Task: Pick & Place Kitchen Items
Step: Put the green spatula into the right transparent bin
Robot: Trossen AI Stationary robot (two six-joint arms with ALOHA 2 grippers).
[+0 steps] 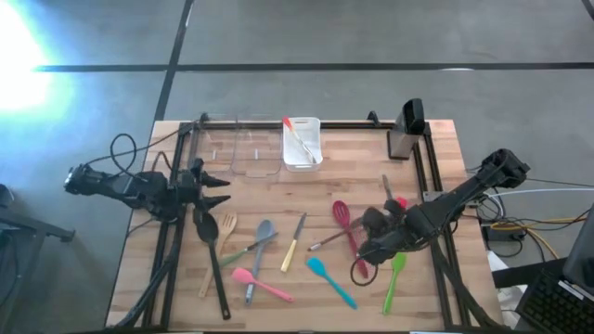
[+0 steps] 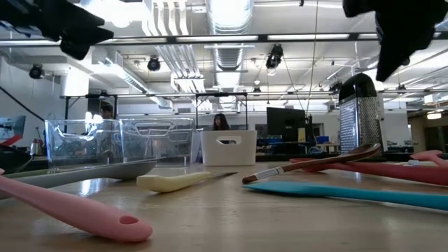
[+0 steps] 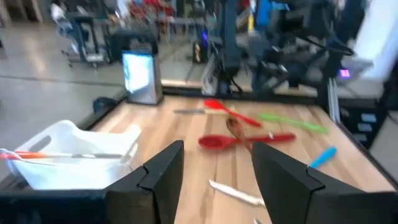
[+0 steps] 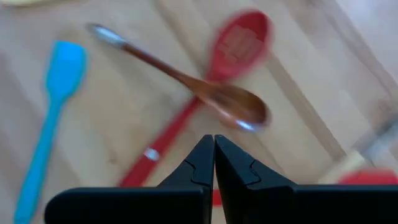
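In the far white bin [image 1: 303, 160] lies just one utensil [image 1: 295, 136], others [image 1: 278, 250] still scattered on table [image 1: 436, 148]; left gripper [image 1: 215, 188] spread empty, right gripper [image 1: 364, 252] pinched closed, empty.

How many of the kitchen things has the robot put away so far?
Only one looks done: a red-tipped utensil lies in the white bin. Nothing is in hand now: the left hand is open and empty near the clear bin, and the right hand is shut above the wooden spoon, holding nothing. The rest remain on the table, such as the teal spatula and pink spatula.
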